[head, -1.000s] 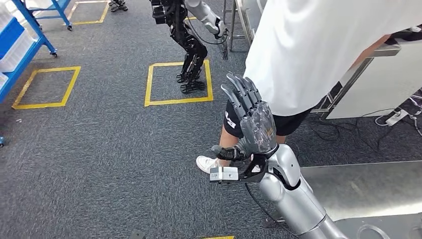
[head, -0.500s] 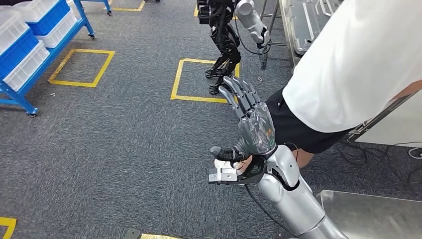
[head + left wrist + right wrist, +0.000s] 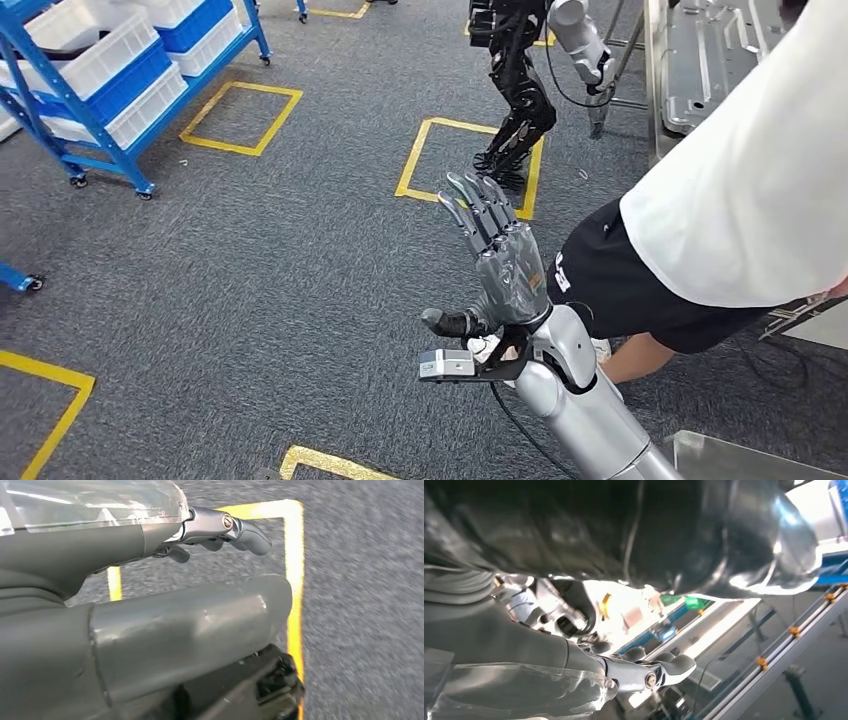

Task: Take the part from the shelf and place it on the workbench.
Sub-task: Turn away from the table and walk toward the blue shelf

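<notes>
Underfoot, grey carpet (image 3: 250,280) spreads on every side of the raised right hand (image 3: 505,265). Just beyond its fingers (image 3: 478,205) on the little-finger side stands a person (image 3: 750,200) in a white shirt and black shorts, one leg close beside the silver forearm. Well apart on the thumb side, and farther out than the fingertips, is a blue shelf (image 3: 108,158) on casters, loaded with white and blue bins (image 3: 100,55); what lies in them is too small to tell, so I cannot tell where the part is. Past the fingertips stands another robot (image 3: 515,90), dark-legged, on a yellow taped square (image 3: 415,160), with a steel table (image 3: 700,60) beside it. Behind the hand, down by the elbow, the corner of a steel surface (image 3: 750,458) shows. The right hand points away from the body, fingers released and spread, thumb out to the side, grasping nothing. The left hand (image 3: 150,630) hangs over the carpet near yellow tape, its fingers (image 3: 250,532) stretched out and empty. Below the right thumb sits a small grey wrist camera (image 3: 447,364).
</notes>
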You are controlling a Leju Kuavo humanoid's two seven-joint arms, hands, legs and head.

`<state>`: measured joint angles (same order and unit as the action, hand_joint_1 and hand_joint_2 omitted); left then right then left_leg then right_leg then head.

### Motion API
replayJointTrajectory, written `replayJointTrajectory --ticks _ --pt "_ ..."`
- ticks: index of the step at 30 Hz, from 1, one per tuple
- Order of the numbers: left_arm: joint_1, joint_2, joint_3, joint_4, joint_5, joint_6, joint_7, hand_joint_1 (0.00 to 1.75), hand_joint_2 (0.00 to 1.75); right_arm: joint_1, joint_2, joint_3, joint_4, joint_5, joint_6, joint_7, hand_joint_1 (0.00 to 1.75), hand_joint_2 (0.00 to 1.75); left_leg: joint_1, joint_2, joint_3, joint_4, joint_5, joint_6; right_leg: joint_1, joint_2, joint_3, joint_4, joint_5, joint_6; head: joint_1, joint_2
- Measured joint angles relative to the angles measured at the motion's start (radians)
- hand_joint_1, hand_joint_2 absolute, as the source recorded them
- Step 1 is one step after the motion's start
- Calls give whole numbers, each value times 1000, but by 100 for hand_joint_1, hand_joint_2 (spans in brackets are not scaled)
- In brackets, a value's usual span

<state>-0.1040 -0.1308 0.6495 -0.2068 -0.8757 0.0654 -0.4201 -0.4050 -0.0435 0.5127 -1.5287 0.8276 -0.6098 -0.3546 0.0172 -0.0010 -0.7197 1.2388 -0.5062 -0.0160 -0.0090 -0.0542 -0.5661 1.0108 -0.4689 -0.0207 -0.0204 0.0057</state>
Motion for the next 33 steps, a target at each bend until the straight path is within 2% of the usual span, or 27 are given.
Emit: replayJointTrajectory --ticks 2,3,4,7,9,11,12,13,14,15,16,18,19,20,22,23,24,26,28,29,30,31,33 --pt "3 6 6 0 8 0 -5 0 0 2 0 0 3 -1 0 -2 0 0 -3 35 72 -137 55 4 3 -20 4 6 -9 8 0 0" --pt "3 7 9 0 11 0 -9 0 0 2 0 0 5 -2 0 -4 0 0 -6 48 97 -185 69 10 5 -28 5 9 -13 12 0 0" --pt "2 8 11 0 13 -1 -13 0 0 2 0 0 6 -2 0 -5 0 0 -10 56 109 -210 71 17 7 -35 6 11 -16 17 1 0" --pt "4 9 18 0 15 -4 -20 0 0 3 0 0 11 -3 -1 -9 0 0 -14 30 110 -217 73 36 6 -52 11 11 -23 30 2 0" --pt "3 10 22 0 16 -6 -21 0 0 2 0 0 12 -4 -1 -10 0 0 -11 13 115 -225 77 48 1 -19 -3 51 -52 40 2 0" --pt "0 10 24 0 16 -8 -22 0 0 5 0 0 15 -4 -2 -10 0 0 -10 -4 117 -228 79 56 -3 31 -58 165 -111 43 2 0" --pt "-2 10 25 0 16 -10 -23 0 0 8 -1 0 17 -5 -2 -11 0 0 -11 -14 116 -228 80 58 -3 43 -94 233 -137 44 2 0" --pt "-3 10 26 0 16 -12 -24 0 0 11 -1 0 20 -7 -2 -11 0 0 -12 -26 116 -227 79 59 -3 49 -123 281 -147 44 2 0" --pt "-3 10 26 0 15 -14 -25 0 0 14 -2 0 22 -9 -2 -11 0 0 -13 -39 116 -225 79 59 -3 51 -137 297 -137 43 2 0" --pt "-3 10 26 0 14 -16 -26 0 0 16 -2 0 24 -12 -2 -12 0 0 -13 -52 116 -223 78 59 -3 53 -131 272 -108 41 2 0" --pt "-4 9 26 0 13 -17 -27 0 0 17 -2 -1 25 -14 -4 -12 0 0 -13 -65 117 -221 77 57 -4 61 -108 213 -67 37 2 0" --pt "-9 7 26 0 10 -18 -28 0 0 19 -2 -3 27 -17 -9 -14 0 0 -12 -87 113 -216 75 53 -6 107 -54 83 -8 31 2 0" --pt "-12 6 26 0 8 -19 -28 0 0 22 -3 -6 28 -18 -14 -17 0 0 -10 -98 109 -214 76 48 -6 126 -38 44 3 29 2 0" --pt "-13 5 26 0 7 -18 -25 0 0 27 -3 -9 29 -19 -18 -19 0 0 -8 -108 105 -214 77 42 -4 137 -31 28 2 27 2 0" --pt "-13 7 26 0 5 -14 -17 0 0 37 -2 -15 34 -19 -29 -26 0 0 -4 -125 102 -216 79 28 -2 119 -27 19 5 21 2 0" --pt "-10 8 26 0 4 -12 -13 0 0 40 -2 -17 36 -19 -34 -29 0 0 -4 -114 99 -209 73 23 -4 107 -22 13 7 14 2 0" --pt "-8 10 26 0 4 -11 -10 0 0 44 -1 -18 38 -19 -38 -32 0 0 -6 -93 90 -187 59 19 -5 95 -16 7 9 8 2 0" --pt "-9 14 26 0 4 -9 -7 0 0 53 0 -22 43 -18 -46 -36 0 0 -7 -36 44 -87 5 13 -4 67 -9 -1 10 -2 1 0" --pt "-9 18 26 0 6 -9 -5 0 0 67 0 -28 51 -20 -53 -39 0 0 -4 -14 -16 34 -43 6 0 37 -8 -1 7 -5 1 0" --pt "-8 20 27 0 6 -9 -5 0 0 74 0 -30 56 -20 -55 -42 0 0 -3 -10 -28 59 -45 3 1 23 -7 0 6 -5 1 0" --pt "-6 22 27 0 6 -9 -5 0 0 79 0 -32 60 -21 -58 -44 0 0 -2 -6 -20 44 -29 1 1 10 -7 1 4 -4 1 0" --pt "-5 24 27 0 6 -9 -6 0 0 82 0 -34 63 -22 -59 -47 0 0 -2 3 8 -10 3 2 1 -2 -6 2 1 -2 1 0" --pt "-6 28 27 0 6 -9 -6 0 0 84 0 -37 67 -23 -62 -50 0 0 -6 39 81 -148 55 8 4 -21 -3 8 -6 5 1 0"
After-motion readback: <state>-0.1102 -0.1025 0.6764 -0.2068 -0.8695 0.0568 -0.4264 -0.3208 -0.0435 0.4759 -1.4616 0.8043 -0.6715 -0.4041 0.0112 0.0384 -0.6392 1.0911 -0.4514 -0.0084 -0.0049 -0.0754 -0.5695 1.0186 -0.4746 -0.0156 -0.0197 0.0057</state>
